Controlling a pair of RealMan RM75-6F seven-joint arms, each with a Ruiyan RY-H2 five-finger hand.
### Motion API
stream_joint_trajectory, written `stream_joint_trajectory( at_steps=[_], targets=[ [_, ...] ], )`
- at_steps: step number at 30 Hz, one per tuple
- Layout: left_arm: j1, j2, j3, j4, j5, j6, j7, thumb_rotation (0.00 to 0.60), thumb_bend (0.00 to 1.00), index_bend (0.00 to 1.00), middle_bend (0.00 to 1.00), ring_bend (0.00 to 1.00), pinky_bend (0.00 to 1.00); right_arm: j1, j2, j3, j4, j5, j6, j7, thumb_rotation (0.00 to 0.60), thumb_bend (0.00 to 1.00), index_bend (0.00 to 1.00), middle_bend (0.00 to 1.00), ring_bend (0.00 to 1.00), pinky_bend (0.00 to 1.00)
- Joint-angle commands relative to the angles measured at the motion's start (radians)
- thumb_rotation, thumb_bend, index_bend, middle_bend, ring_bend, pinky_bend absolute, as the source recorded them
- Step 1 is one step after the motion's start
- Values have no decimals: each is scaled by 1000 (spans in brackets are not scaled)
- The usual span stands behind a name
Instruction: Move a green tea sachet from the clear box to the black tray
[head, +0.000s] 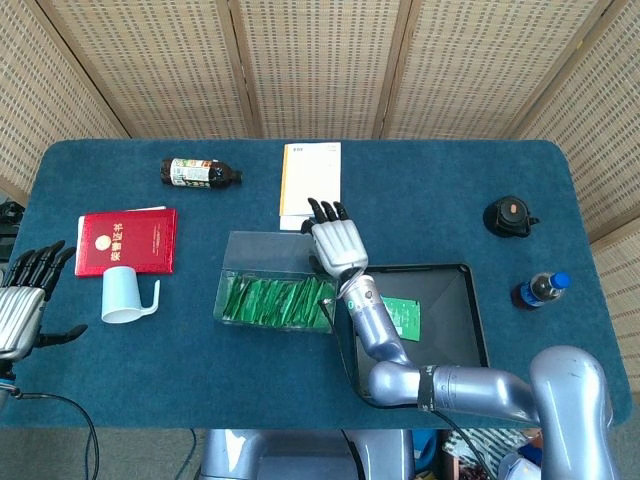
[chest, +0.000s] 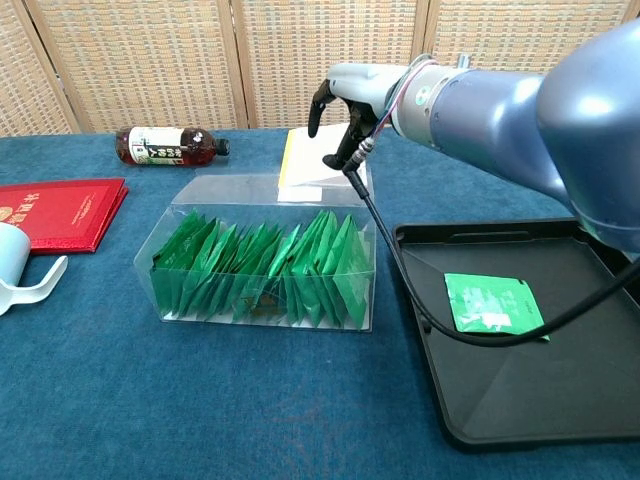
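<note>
With one green sachet (chest: 495, 304) already flat in the black tray (chest: 600, 420), I judge the transfer not yet done, my right hand (chest: 345, 95) above the clear box (chest: 265, 265) holding nothing, fingers loosely curled, and my left hand (head: 22, 300) open at the counter (head: 150, 380) edge.

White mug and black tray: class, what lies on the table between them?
In the head view, the clear box of green sachets lies between white mug and black tray.
</note>
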Motion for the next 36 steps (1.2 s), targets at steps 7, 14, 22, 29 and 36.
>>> stream_joint_trajectory(
  at_steps=[7,14,22,29,36],
  targets=[
    [-2,2,-1,0,-2,-2,-5,600,21,0,0,0,0,-2,29,-18,-31,-29,-5,21,600,552,352,2,0,70],
    [-2,1,3,-2,6,-2,-1,600,21,0,0,0,0,-57,134,-113,-144,-284,-115,136,600,552,358,22,0,70],
    [-2,0,6,-5,11,-1,5,600,22,0,0,0,0,-101,166,-213,-157,-585,-154,259,600,552,442,91,0,96],
    [-2,-1,8,-6,13,-1,10,600,21,0,0,0,0,-102,150,-239,-147,-639,-163,272,600,551,455,99,0,99],
    [-3,0,8,-5,13,-1,5,600,21,0,0,0,0,-92,90,-248,-88,-671,-154,248,600,551,464,113,0,116]
  ],
)
